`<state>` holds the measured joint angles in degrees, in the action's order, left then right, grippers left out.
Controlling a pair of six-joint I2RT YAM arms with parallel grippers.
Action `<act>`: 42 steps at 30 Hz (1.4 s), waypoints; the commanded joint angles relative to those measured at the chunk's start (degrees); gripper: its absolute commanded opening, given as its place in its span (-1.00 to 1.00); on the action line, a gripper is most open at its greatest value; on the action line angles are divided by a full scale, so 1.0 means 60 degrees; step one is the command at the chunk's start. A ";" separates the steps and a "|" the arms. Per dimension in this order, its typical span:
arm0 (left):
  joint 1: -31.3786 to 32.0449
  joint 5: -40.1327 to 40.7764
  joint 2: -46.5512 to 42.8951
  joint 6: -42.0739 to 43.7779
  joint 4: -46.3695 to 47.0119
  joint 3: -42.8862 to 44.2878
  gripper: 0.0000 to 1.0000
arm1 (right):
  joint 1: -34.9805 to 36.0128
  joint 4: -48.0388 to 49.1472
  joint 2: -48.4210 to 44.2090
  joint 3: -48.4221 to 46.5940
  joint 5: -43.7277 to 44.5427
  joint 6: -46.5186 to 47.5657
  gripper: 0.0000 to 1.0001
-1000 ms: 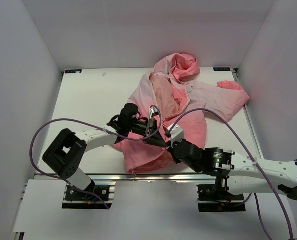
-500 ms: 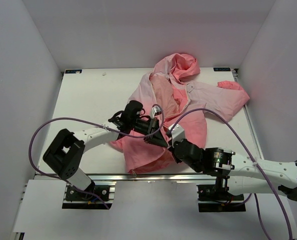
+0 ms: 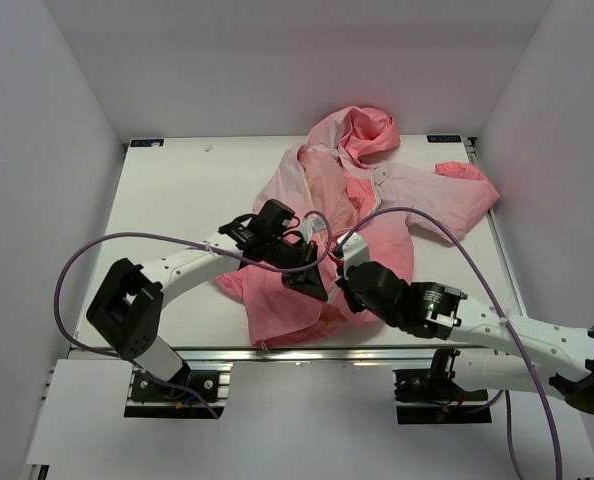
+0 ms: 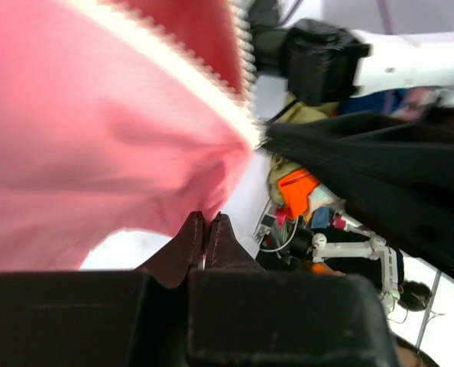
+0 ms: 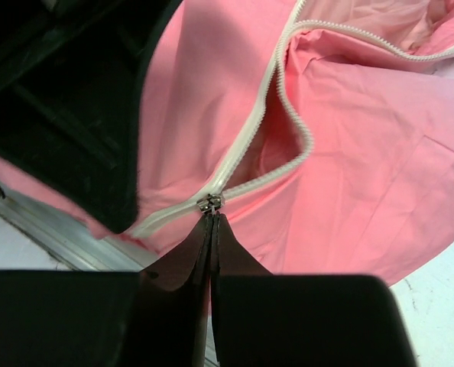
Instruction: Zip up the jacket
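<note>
While pinching the small metal slider (image 5: 209, 202) tight between the pressed-together tips of the right gripper (image 5: 212, 218), look along the white front zipper (image 5: 262, 99): joined only for a short run below the slider, toward the near edge; split above it into two toothed tapes climbing the chest of the thin pink hooded fabric jacket (image 3: 397, 190) toward its hood (image 3: 362, 128). Lies crumpled across the middle and far right of the white surface (image 3: 177, 180), hood at the far edge, hem nearest the arm bases. Judged as barely begun, with nearly all of the track open.

Long axis of the track: roughly near to far, but with the right-hand tape bowing out sideways before it climbs. Calls, then, for a draw away from the bases along that line, not straight up off the surface.

Left gripper (image 4: 206, 222) pressed together too, with hem fabric running right into its tips; most likely nipping the bottom edge just beside and below the slider. Well placed as the anchor: hold one way, pull the other. Close enough to crowd the right gripper, though. Cannot tell whether the slack in the bowed tape will feed cleanly into the slider
</note>
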<state>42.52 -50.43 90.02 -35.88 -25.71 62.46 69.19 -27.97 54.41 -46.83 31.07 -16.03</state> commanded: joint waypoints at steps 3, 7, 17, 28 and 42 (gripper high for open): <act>0.0090 0.0627 -0.0252 0.0764 -0.2217 -0.0433 -1.00 | -0.0545 0.0033 0.0013 -0.1042 0.0202 0.0708 -1.00; 0.0091 0.0554 -0.0544 0.0750 -0.2101 -0.0507 -1.00 | -0.0647 -0.0304 0.0450 -0.1175 -0.0183 0.0885 -1.00; 0.0047 0.0716 -0.1746 0.0604 -0.2804 -0.1633 -1.00 | -0.2740 0.1145 0.1989 -0.1540 -0.0403 0.1338 -1.00; -0.0349 0.1066 -0.1922 0.1189 -0.3829 -0.2220 -1.00 | -0.5363 0.3297 0.4713 -0.3031 -0.1282 0.2421 -1.00; -0.1022 0.0744 -0.1922 0.1541 -0.4356 -0.2997 -1.00 | -0.8849 0.4821 0.9795 -0.8270 -0.1327 0.3946 -1.00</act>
<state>36.38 -43.44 80.42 -28.49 -43.44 46.17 21.50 -9.72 109.25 -86.89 16.03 3.44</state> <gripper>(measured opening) 0.036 0.013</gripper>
